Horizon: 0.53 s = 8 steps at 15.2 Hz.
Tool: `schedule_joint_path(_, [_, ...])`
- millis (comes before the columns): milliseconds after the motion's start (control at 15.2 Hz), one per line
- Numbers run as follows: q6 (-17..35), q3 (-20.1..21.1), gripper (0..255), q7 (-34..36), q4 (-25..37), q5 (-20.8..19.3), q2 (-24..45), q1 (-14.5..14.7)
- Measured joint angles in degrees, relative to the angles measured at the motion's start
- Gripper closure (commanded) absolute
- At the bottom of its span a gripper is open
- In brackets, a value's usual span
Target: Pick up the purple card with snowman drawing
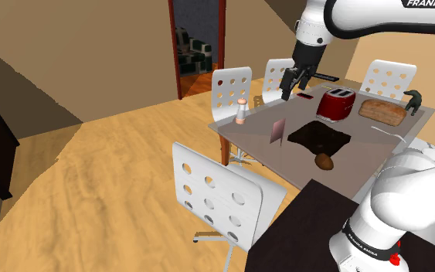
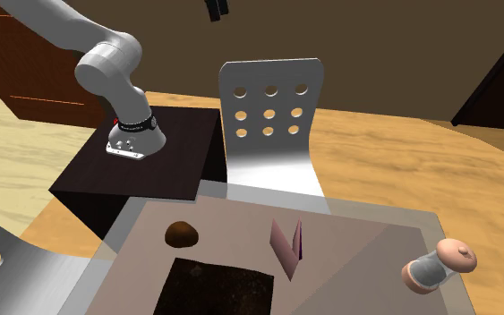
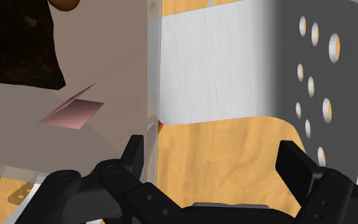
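Hand [image 1: 288,86] open, fingers apart, nothing between them; it hovers above the tabletop [image 1: 362,154]. Folded pink-purple card [image 1: 276,130] stands on the tabletop between dark mat [image 1: 320,137] and shaker [image 1: 241,113], below the hand and well apart from it.

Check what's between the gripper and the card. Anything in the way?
Nothing. In the shoulder view the open gripper hangs above the table, and only bare tabletop lies between it and the standing pinkish-purple card.

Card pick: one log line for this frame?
phase: pre-grasp | tool: open, raised, empty | card: standing on table, untouched
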Motion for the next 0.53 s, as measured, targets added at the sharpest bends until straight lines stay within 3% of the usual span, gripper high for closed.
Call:
schedule_joint_path(198, [1.2,-1.5,0,-1.6,-0.3,-0.5,1.0,-0.3])
schedule_joint_path(528, [6.2,-7.7,0,-8.1,-1.3,-2.6,5.5,-1.4])
